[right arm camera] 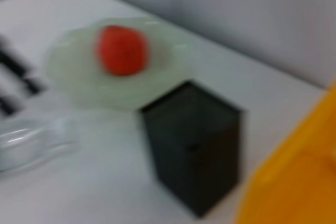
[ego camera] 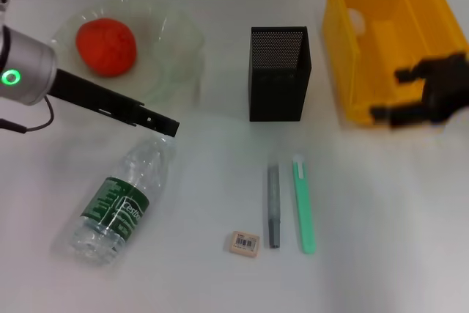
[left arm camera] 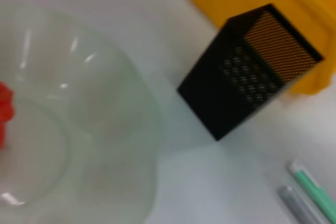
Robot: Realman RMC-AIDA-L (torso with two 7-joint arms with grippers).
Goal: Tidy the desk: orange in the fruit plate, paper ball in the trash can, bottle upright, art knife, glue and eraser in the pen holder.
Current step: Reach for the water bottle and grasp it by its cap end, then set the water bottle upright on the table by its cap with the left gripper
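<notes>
The orange (ego camera: 106, 45) lies in the clear glass fruit plate (ego camera: 172, 56) at the back left. The plastic bottle (ego camera: 117, 207) lies on its side at the front left, and my left gripper (ego camera: 163, 124) hovers just above its neck. The black mesh pen holder (ego camera: 278, 71) stands mid-table. In front of it lie the eraser (ego camera: 244, 243), the grey glue stick (ego camera: 273, 207) and the green art knife (ego camera: 303, 203). The paper ball (ego camera: 355, 20) sits inside the yellow trash can (ego camera: 396, 34). My right gripper (ego camera: 392, 94) is open and empty at the bin's front wall.
The left wrist view shows the plate (left arm camera: 105, 129), the pen holder (left arm camera: 247, 72), the yellow bin (left arm camera: 294, 3) and the ends of the knife (left arm camera: 315, 187) and glue (left arm camera: 296, 205). The right wrist view shows the orange (right arm camera: 122, 49), the pen holder (right arm camera: 194, 140) and the bottle (right arm camera: 26, 140).
</notes>
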